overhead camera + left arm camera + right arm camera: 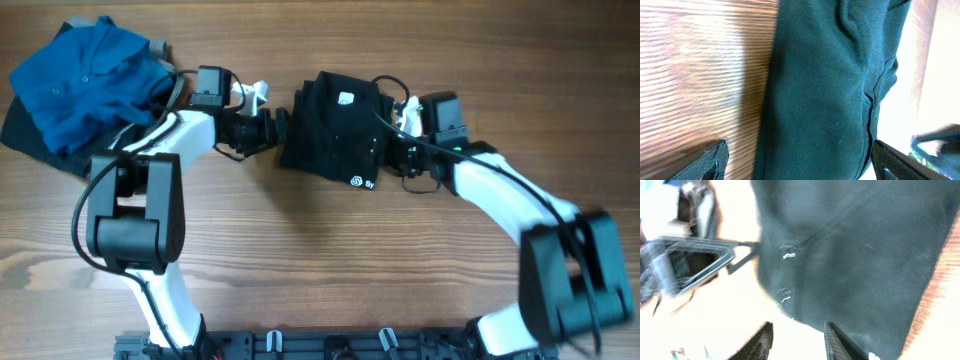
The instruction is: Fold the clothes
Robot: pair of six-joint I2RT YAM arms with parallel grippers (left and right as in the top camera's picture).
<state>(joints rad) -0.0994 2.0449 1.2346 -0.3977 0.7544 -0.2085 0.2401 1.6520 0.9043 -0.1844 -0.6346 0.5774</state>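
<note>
The clothes [335, 125] lie on the surface [320, 260]. The left tool [797, 155] is wide open at their edge. The right tool [799, 339] is a little open.

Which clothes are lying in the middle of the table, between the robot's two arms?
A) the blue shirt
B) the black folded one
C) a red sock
B: the black garment with its little white logo lies folded in the middle of the table, while the blue shirt is bunched up in the far left corner.
</note>
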